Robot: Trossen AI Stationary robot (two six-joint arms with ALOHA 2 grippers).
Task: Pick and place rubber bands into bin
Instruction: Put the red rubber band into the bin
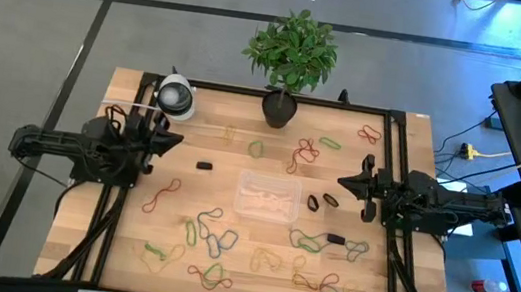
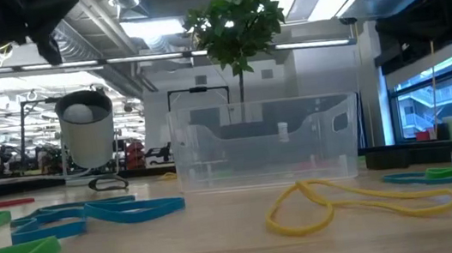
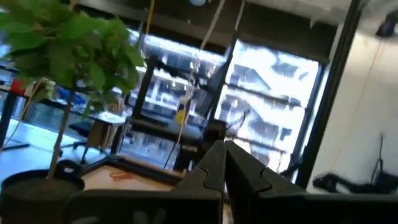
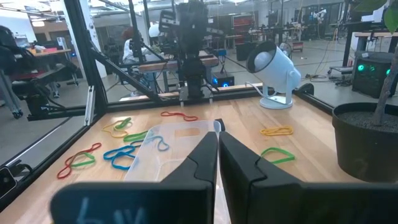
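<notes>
Pale wooden surface (image 1: 117, 238) with a black frame fills the overhead picture, grey floor around it. At its centre sits the small shallow clear plastic bin (image 1: 268, 196), empty. Thin rubber bands in red, green, blue, yellow and black (image 1: 213, 236) lie scattered over the boards, thickest from four to eight o'clock of the bin, with more toward one o'clock near the frame. A black loop (image 1: 325, 202) lies just beside the bin at three o'clock. At twelve o'clock stands a leafy green plant in a dark pot (image 1: 288, 59); a white round lamp (image 1: 176, 98) sits at ten o'clock.

The left pincer (image 1: 174, 141) hovers at nine o'clock, well apart from the bin, its dark fingers (image 3: 214, 168) pressed together on nothing. The right pincer (image 1: 344, 182) hangs at three o'clock, pointing at the bin, its fingers (image 4: 208, 155) also pressed together and empty
</notes>
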